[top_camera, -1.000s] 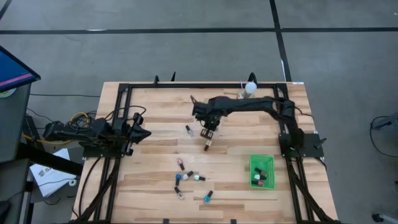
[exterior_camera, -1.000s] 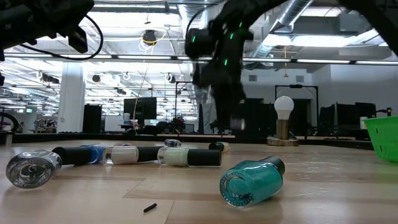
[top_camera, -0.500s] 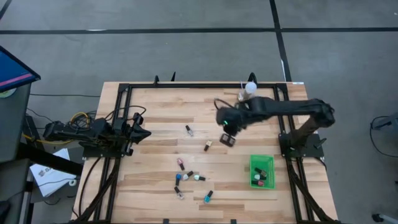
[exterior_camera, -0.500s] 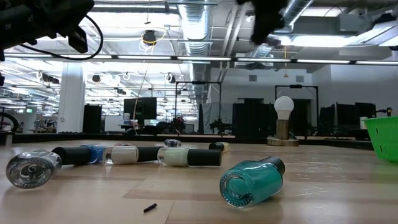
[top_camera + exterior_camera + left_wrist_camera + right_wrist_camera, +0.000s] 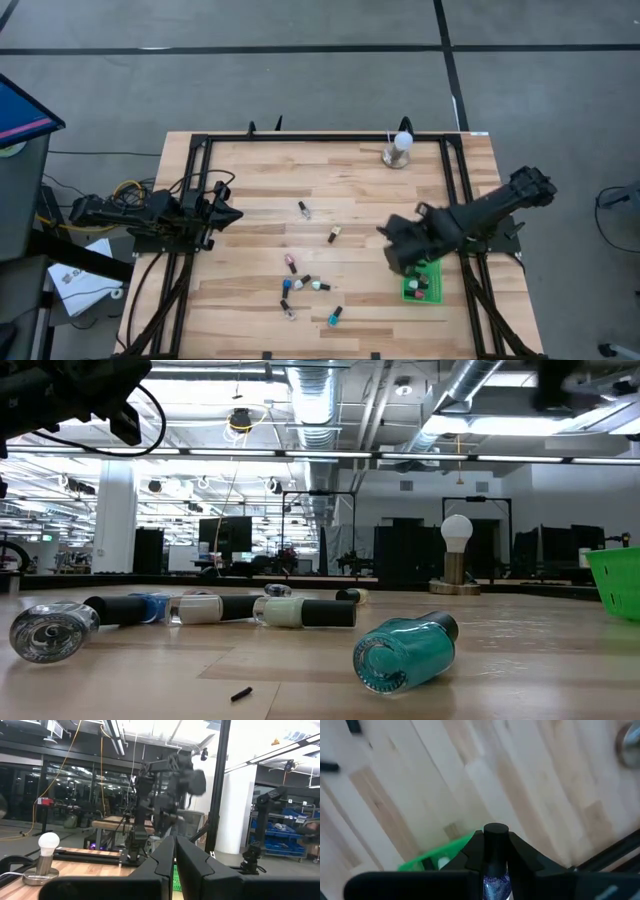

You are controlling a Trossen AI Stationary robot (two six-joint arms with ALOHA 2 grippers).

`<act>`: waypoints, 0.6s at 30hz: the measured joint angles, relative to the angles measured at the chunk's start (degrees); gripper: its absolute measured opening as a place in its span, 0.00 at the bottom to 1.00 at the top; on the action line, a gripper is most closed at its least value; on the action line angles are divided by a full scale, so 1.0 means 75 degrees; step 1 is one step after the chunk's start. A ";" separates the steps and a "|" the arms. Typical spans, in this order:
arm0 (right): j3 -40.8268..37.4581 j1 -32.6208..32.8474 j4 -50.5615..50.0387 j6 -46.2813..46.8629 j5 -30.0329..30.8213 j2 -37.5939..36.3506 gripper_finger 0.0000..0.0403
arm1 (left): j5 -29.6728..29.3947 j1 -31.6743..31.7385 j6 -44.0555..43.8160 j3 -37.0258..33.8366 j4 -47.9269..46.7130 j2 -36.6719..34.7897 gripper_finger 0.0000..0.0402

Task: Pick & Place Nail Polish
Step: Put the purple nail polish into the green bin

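Transport step: right pincer [image 5: 495,851], lower right of the high view, clamped on a dark-capped nail polish bottle [image 5: 495,870] near the green basket [image 5: 424,292]; judged next: centre over basket, release; left pincer [image 5: 175,862] parked at left, fingers together.

Your right arm [image 5: 470,222] covers much of the green basket [image 5: 421,291], held nail polish bottle [image 5: 495,860] cut off at the right wrist picture's edge, the wood beyond it blurred

Black-capped glittery blue nail polish bottle [image 5: 495,855] upright between right gripper [image 5: 495,851] fingers, other bottles [image 5: 305,285] lying scattered on table well apart leftward
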 joint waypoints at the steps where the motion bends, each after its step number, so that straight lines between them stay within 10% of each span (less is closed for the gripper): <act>1: -0.0333 0.0168 0.0137 0.0206 -0.0018 -0.0123 0.10 | 0.0000 0.0000 0.0000 0.0000 0.0003 0.0000 0.03; 18: -0.4782 0.1196 0.4471 0.1015 -0.1044 -0.1332 0.11 | -0.0004 0.0000 0.0000 0.0000 0.0000 0.0000 0.03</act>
